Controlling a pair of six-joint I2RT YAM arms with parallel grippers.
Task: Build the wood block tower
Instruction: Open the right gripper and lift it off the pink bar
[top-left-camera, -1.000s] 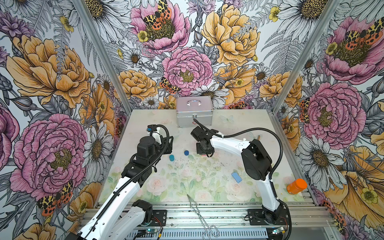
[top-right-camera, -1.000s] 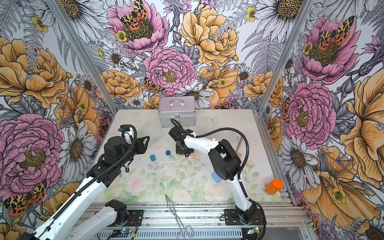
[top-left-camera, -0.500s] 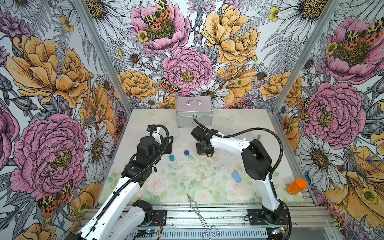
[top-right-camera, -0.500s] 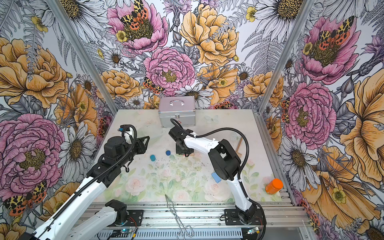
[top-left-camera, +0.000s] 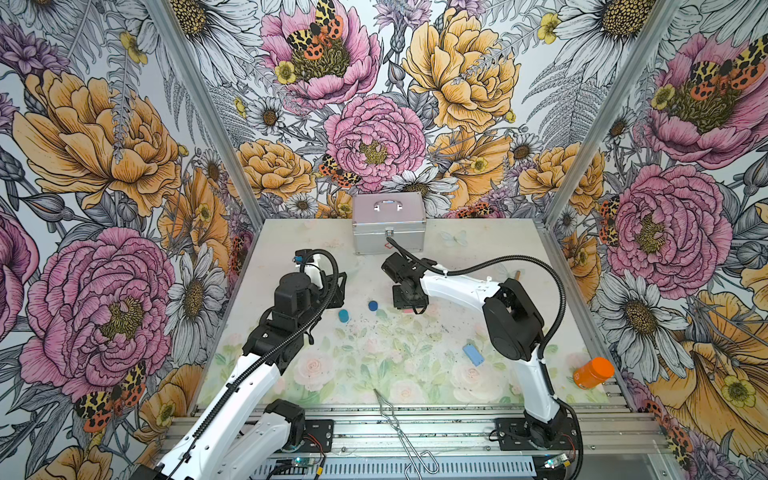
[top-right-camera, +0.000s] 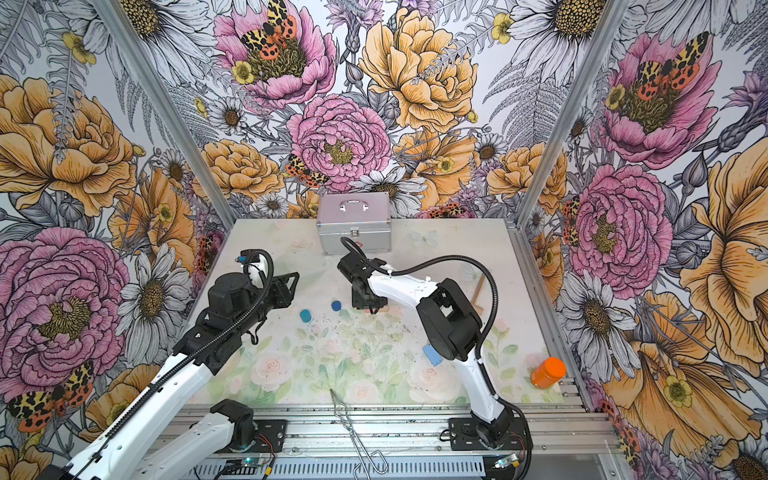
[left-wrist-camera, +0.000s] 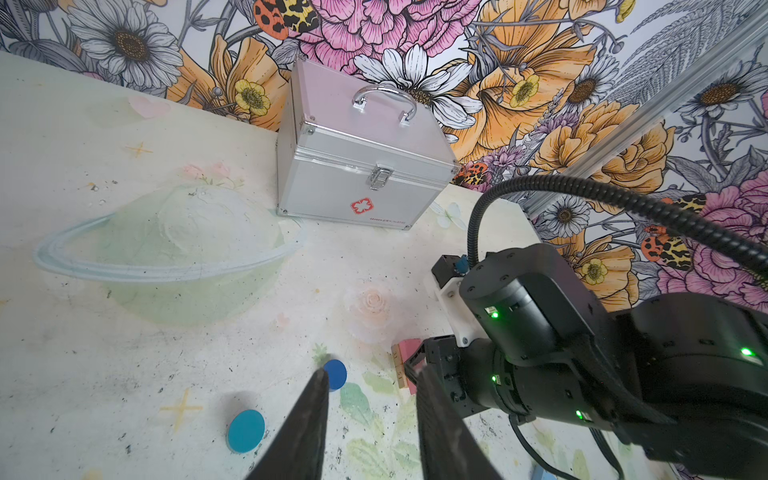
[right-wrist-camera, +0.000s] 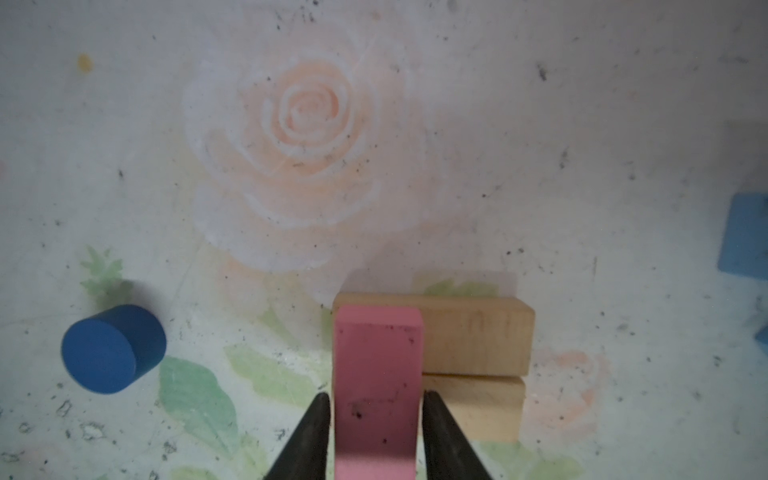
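A pink slab (right-wrist-camera: 376, 374) lies across one end of two tan planks (right-wrist-camera: 473, 336) set side by side on the table. My right gripper (right-wrist-camera: 376, 399) points down over it, and its fingers flank the slab with thin gaps, so it stands open. The slab and a plank edge also show under that gripper (left-wrist-camera: 409, 351). A dark blue cylinder (top-left-camera: 372, 306) and a teal cylinder (top-left-camera: 343, 316) lie loose to the left of it. My left gripper (left-wrist-camera: 372, 372) hovers open and empty just past the teal cylinder. Near the right arm's elbow lies a light blue slab (top-left-camera: 473, 354).
A silver case (top-left-camera: 388, 224) stands at the back middle. A ringed planet is printed on the table at the back left. An orange bottle (top-left-camera: 592, 372) lies at the front right and metal tongs (top-left-camera: 395, 419) at the front edge. A wooden stick (top-right-camera: 480, 291) rests by the right wall.
The right gripper's fingers have parted slightly from the pink slab. Neither arm has visibly shifted.
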